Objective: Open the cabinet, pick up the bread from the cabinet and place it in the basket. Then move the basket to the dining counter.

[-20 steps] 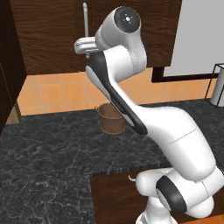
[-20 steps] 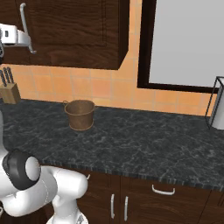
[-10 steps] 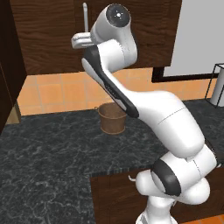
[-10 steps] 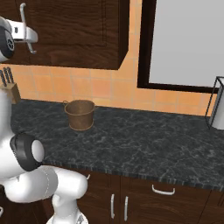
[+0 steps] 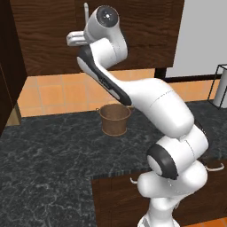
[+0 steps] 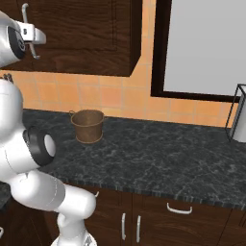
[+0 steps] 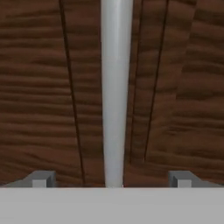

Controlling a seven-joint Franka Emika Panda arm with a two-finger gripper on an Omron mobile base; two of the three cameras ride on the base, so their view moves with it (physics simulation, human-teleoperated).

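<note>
The cabinet [image 5: 48, 35] is a dark brown wall unit with its door shut. Its long silver bar handle [image 7: 116, 87] runs straight up the middle of the hand view. My gripper [image 7: 111, 183] is open and close in front of the door, with the handle standing between its two fingertips [image 7: 41, 179], which do not touch it. From the base views the gripper [image 5: 73, 39] [image 6: 37, 37] is raised high against the cabinet [image 6: 81, 33]. The brown basket [image 5: 114, 119] [image 6: 88, 126] stands upright on the black counter below. The bread is hidden. The dining counter is out of view.
The black speckled countertop [image 5: 48, 164] [image 6: 158, 163] runs under the cabinet, backed by an orange tiled wall [image 6: 120, 98]. A metal rack [image 6: 238, 115] stands at the far right beside a pale window panel [image 6: 206, 43]. Low drawers with small curved handles [image 6: 178, 209] sit below.
The arm has swung round and brought the hand a little closer to the cabinet handle. The jaws have stayed open; the basket has not moved.
</note>
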